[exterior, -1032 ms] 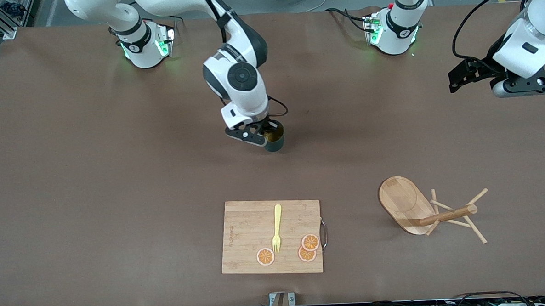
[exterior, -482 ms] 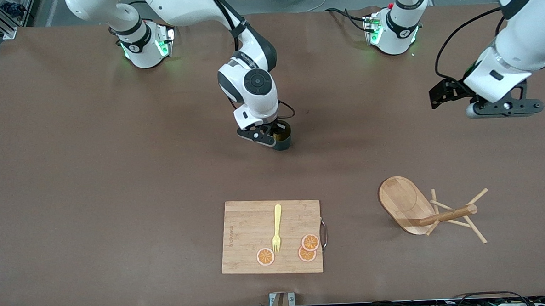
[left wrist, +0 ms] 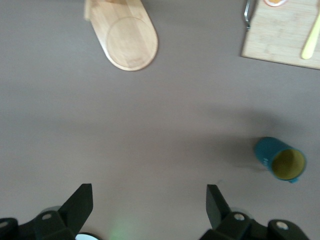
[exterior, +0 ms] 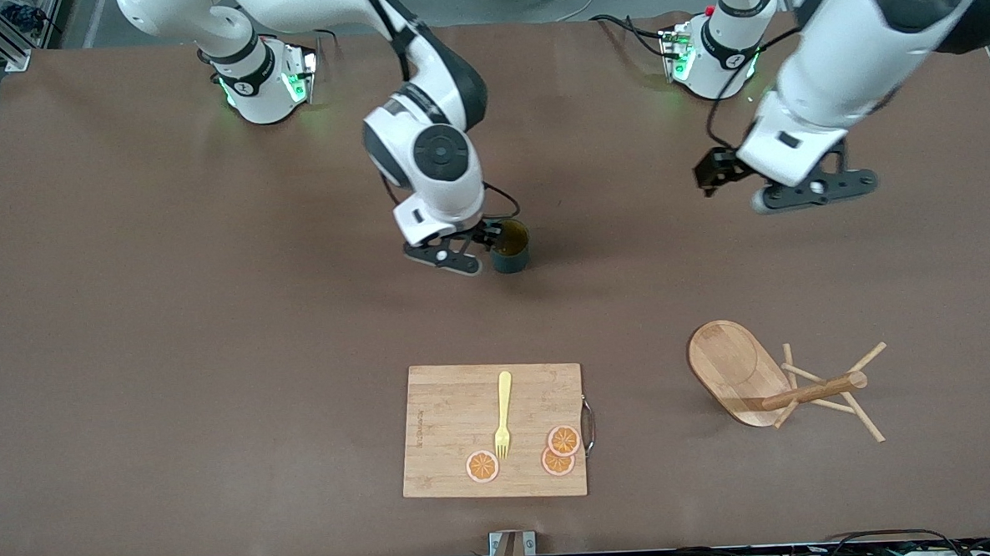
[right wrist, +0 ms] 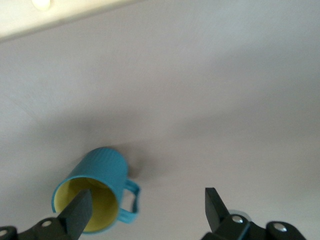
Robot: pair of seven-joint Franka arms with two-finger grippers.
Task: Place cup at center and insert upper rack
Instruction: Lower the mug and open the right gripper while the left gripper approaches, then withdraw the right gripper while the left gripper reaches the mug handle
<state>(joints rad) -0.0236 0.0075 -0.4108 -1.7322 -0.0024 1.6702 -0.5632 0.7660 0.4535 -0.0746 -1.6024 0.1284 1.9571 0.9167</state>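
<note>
The dark teal cup (exterior: pixel 510 246) with its yellow inside stands upright on the brown table near its middle. It also shows in the right wrist view (right wrist: pixel 97 187) and the left wrist view (left wrist: pixel 280 159). My right gripper (exterior: pixel 473 247) is open and empty right beside the cup, on the side toward the right arm's end; in its wrist view (right wrist: pixel 146 205) one finger hangs over the cup's mouth. The wooden mug tree (exterior: pixel 758 379) stands upright, nearer the front camera, toward the left arm's end; its oval base shows in the left wrist view (left wrist: pixel 127 37). My left gripper (exterior: pixel 809 189) is open and empty in the air (left wrist: pixel 148 197).
A bamboo cutting board (exterior: pixel 443 431) with a metal handle lies near the front edge, carrying a yellow fork (exterior: pixel 503 413) and three orange slices (exterior: pixel 562 440). A corner of the board shows in the left wrist view (left wrist: pixel 280 35).
My right gripper has opened, let go of the cup and drawn back a little; the cup stays on the table. My left arm has swung in toward the table's middle.
</note>
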